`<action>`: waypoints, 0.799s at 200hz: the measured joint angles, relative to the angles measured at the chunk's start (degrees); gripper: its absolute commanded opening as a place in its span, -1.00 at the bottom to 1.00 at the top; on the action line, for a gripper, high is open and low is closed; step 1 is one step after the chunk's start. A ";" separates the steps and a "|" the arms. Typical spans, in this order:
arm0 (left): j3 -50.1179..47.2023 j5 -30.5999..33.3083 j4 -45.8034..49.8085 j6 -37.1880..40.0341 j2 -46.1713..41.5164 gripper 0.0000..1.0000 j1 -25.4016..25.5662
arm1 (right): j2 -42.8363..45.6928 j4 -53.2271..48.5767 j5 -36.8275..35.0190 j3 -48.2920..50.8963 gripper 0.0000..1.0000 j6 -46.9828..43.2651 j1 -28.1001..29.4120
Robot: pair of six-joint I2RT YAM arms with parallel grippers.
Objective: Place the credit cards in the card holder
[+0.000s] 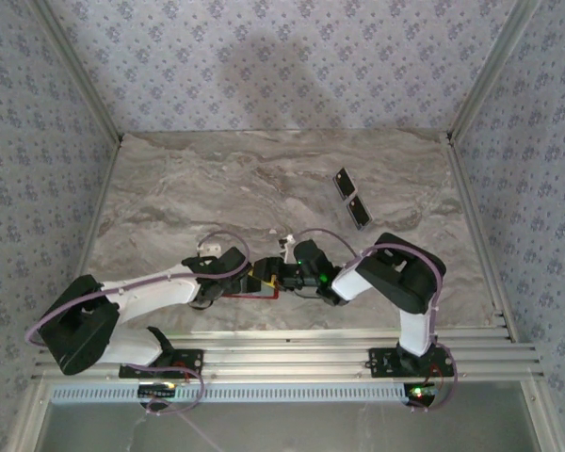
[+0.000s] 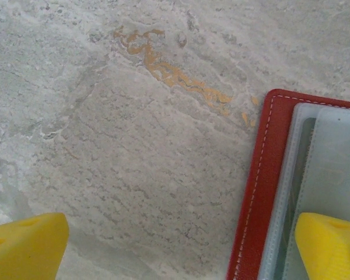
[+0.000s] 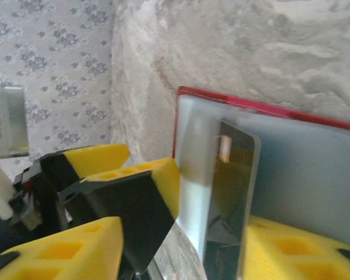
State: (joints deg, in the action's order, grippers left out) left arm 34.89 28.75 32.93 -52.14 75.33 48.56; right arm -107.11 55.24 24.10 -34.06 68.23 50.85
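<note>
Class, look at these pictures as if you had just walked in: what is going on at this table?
The red card holder lies open on the table. The left tool is wide open, one finger over the holder's clear sleeve. The right tool, jaws apart, sits around a dark card that stands on edge, apparently partly in a sleeve. Two black cards lie farther back, not yet put away.

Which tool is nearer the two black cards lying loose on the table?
Right. The right tool is at the red card holder, near-left of the black cards. The left tool is at the holder's other side, farther left from them.
</note>
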 measured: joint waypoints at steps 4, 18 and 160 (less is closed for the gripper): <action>0.07 0.00 0.20 0.02 0.00 0.99 0.00 | 0.44 -0.55 -0.02 0.02 0.23 -0.31 -0.02; 0.44 0.02 1.07 0.20 -0.02 1.00 -0.02 | 1.51 -2.54 -0.07 0.11 0.25 -1.07 -0.37; 2.75 0.02 2.14 3.69 1.07 0.99 -2.10 | 8.79 -43.80 6.67 -11.76 0.43 -20.65 -9.90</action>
State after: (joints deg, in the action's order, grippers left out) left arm 37.65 28.77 35.07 -48.45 76.40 46.46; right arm -98.32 11.44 30.76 -45.82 47.57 40.95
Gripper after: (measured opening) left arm 0.997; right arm 0.711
